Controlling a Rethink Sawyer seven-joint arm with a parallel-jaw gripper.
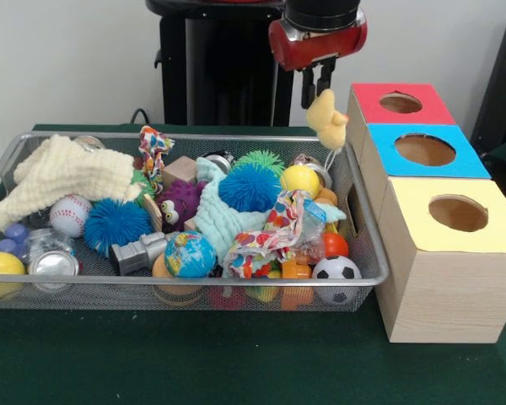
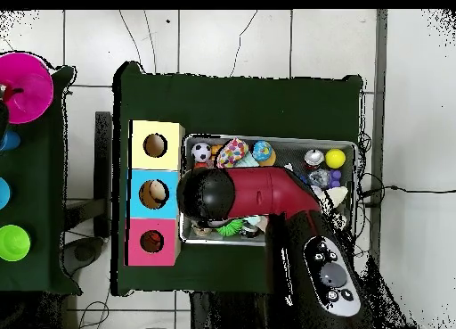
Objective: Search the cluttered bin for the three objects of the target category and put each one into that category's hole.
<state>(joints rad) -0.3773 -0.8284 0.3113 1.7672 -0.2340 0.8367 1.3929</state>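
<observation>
Gripper (image 1: 319,89) clamped on yellow plush toy (image 1: 327,120), dangling above bin's (image 1: 367,253) far corner beside red box (image 1: 402,103). Thin pinch; could slip w/ swing, dropping short of hole (image 1: 401,103).

Green-covered table (image 2: 232,102) is taken as reference. A second green table (image 2: 44,254) is seen beside it, across a narrow gap. A magenta bowl (image 2: 25,85) and a lime-green cup (image 2: 12,242) are set on that second table. White floor tiles (image 2: 223,36) are seen all round; a thin cable (image 2: 410,190) is laid on them, on the opposite side.
</observation>
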